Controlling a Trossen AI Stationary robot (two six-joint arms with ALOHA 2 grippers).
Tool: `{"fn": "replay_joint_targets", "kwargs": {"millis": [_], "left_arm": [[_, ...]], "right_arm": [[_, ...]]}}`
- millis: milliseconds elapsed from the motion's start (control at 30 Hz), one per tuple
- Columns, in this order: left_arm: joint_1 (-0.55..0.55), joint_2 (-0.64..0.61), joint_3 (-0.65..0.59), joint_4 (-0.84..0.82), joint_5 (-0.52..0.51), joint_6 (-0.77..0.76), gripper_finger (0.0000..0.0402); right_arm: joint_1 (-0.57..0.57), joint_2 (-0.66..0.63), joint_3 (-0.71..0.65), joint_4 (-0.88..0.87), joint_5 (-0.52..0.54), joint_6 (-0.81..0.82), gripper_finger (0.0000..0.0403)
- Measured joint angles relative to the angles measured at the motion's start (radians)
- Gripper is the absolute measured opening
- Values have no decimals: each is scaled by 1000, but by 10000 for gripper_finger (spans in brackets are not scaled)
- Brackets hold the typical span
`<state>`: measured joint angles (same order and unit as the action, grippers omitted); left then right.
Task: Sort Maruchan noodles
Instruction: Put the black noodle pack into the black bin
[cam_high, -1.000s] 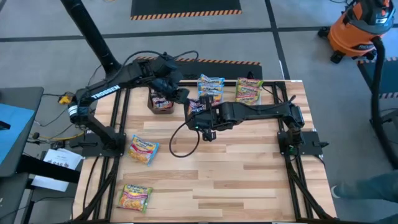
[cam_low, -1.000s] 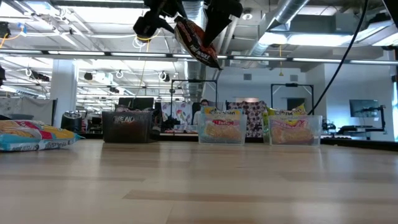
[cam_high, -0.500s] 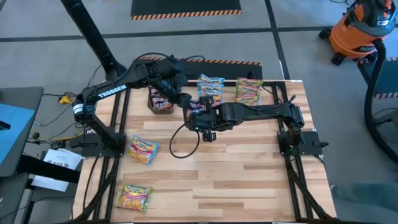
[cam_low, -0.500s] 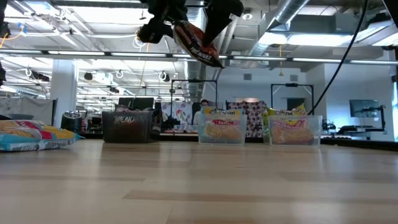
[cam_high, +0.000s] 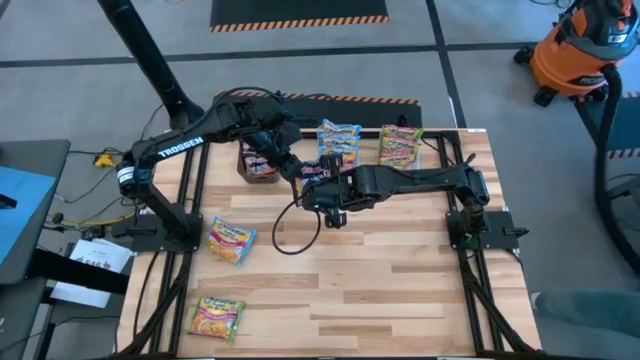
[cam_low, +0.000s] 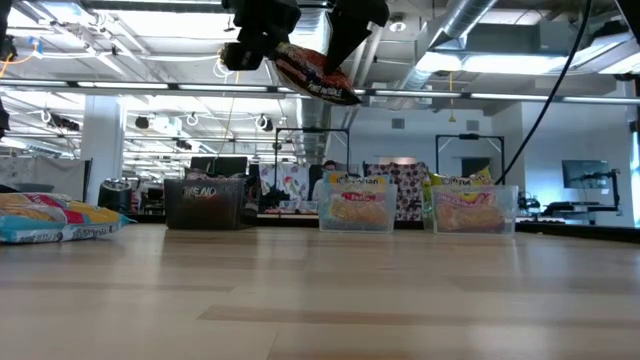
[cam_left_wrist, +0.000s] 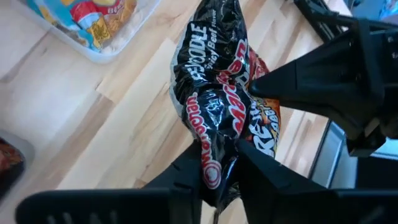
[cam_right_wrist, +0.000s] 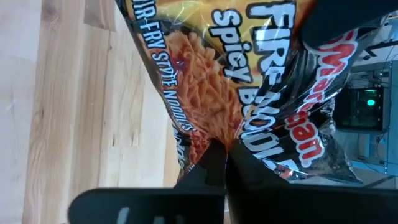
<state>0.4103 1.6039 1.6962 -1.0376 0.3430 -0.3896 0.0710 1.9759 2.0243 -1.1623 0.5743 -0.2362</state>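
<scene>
While both arms meet high above the back of the table (cam_high: 400, 270), you've got a dark Maruchan packet (cam_low: 315, 72) pinched from two sides at once. Your right gripper (cam_right_wrist: 225, 160) is clamped tight on one edge of it, and your left gripper (cam_left_wrist: 221, 167) has its fingers pressed onto the opposite edge, crinkling the wrapper. It looks like a mid-air handover, because the dark bin (cam_high: 259, 163) sits on the left arm's side, just beside the packet. Held this way, the packet can't drop while the grip changes. Once you trust the left hold, the right needs to let go. The blue-edged bin (cam_high: 338, 138) and green-edged bin (cam_high: 400, 146) wait along the back edge, and two light packets (cam_high: 231, 240) (cam_high: 217, 317) lie loose at front left.
</scene>
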Motion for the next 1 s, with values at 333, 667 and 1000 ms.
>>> {"fn": "replay_joint_targets", "kwargs": {"millis": [333,667,1000], "left_arm": [[-2,0,0,-23,-21,134,50],[-5,0,0,-159,-253,349,48],[13,-25,0,-290,-271,439,48]], "right_arm": [[7,0,0,-1,0,54,76],[18,-13,0,-34,0,104,138],[46,-42,0,-159,2,244,136]]}}
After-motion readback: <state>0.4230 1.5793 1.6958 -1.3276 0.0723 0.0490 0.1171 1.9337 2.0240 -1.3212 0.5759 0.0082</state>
